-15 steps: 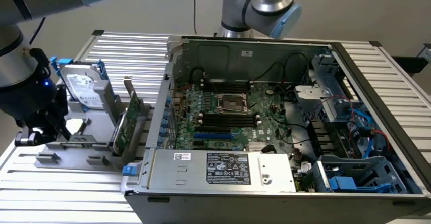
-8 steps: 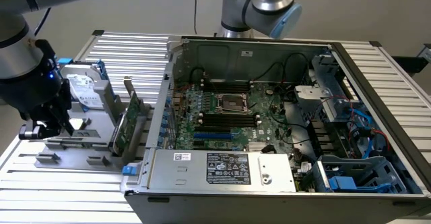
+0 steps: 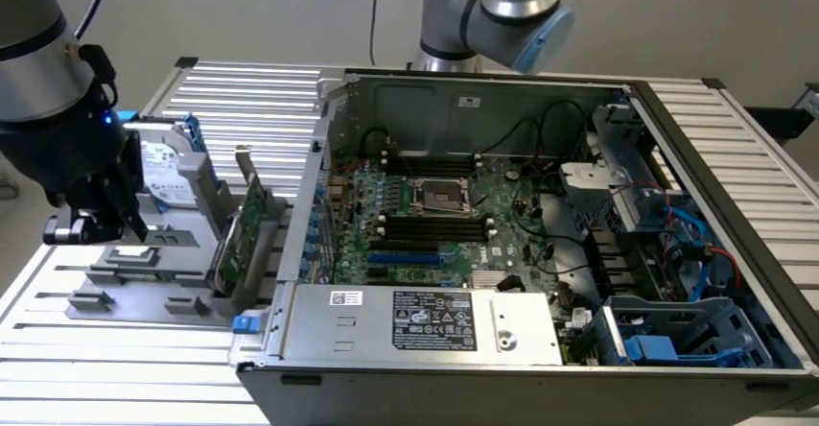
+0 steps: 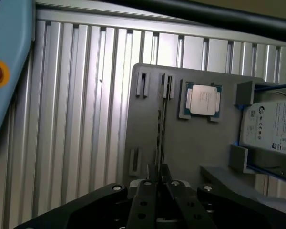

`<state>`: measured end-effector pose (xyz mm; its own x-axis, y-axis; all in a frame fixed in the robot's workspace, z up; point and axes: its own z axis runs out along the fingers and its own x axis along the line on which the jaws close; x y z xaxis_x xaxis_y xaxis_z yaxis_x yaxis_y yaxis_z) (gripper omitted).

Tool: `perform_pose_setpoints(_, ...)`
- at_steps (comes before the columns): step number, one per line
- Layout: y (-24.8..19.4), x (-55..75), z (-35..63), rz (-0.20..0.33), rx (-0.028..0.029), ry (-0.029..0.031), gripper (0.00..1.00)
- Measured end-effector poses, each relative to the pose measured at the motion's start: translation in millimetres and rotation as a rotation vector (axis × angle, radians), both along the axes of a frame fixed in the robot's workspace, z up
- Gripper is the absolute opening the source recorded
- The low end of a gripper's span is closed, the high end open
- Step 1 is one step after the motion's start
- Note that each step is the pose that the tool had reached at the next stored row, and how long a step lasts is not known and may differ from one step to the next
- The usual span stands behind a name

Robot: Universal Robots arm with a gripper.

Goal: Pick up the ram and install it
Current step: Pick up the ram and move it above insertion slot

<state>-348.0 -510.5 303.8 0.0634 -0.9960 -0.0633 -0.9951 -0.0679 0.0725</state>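
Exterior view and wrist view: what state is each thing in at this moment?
computer case: open, side panel off.
memory slots: empty.
ram: on edge in the grey fixture, not installed.
expansion card: upright in the fixture.
hard drive: standing in the fixture.
processor: flat in its fixture pocket.
claw: low over the fixture, at one end of the ram.

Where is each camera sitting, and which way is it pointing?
Exterior view: off the arm, raised, looking down on the open computer case and slatted table; the arm and end effector show at the exterior view's left.
Wrist view: on the wrist, looking down past the end effector at the ram, seen edge-on.
Both share the grey holder plate and hard drive.
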Motion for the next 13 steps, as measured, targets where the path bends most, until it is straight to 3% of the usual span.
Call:
perform_pose_setpoints(8, 4.6, 15.7, 26.9, 0.000, -0.0025, 0.0184, 0.14)
perform_pose_setpoints(13, 7.4, 24.2, 40.7, 0.000, -0.0041, 0.0342, 0.14)
